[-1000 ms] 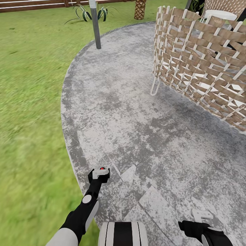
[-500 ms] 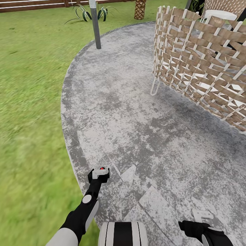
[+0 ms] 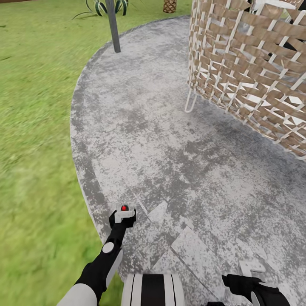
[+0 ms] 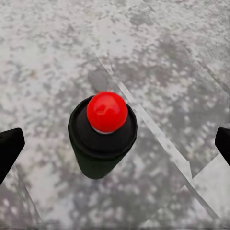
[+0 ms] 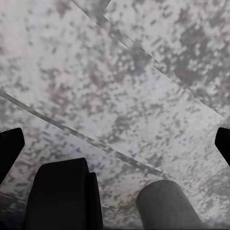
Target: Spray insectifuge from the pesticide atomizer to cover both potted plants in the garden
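Observation:
The pesticide atomizer [image 4: 102, 143], a dark bottle topped by a red knob, stands upright on the paving below my left gripper's open fingers [image 4: 9, 148]. In the head view its red dot [image 3: 123, 208] sits at my left gripper [image 3: 123, 216], low and left of centre near the patio's edge; the gripper does not hold it yet. My right gripper [image 3: 250, 272] is low at the right, open over bare paving [image 5: 116, 146]. One potted plant [image 3: 102, 6], a rosette of pointed leaves, lies far ahead on the lawn beyond the grey lamp post [image 3: 112, 25]; its pot is hidden.
The round mottled grey patio [image 3: 148, 140] curves ahead, with lawn [image 3: 34, 127] to its left. A large woven wicker chair [image 3: 250, 63] stands on thin white legs at the upper right. A palm trunk [image 3: 170, 5] rises at the far edge.
The whole picture has shifted up and grown: the camera has moved forward, so chair, post and plant sit nearer the top. Both arms keep their pose, the atomizer still on the paving, not held.

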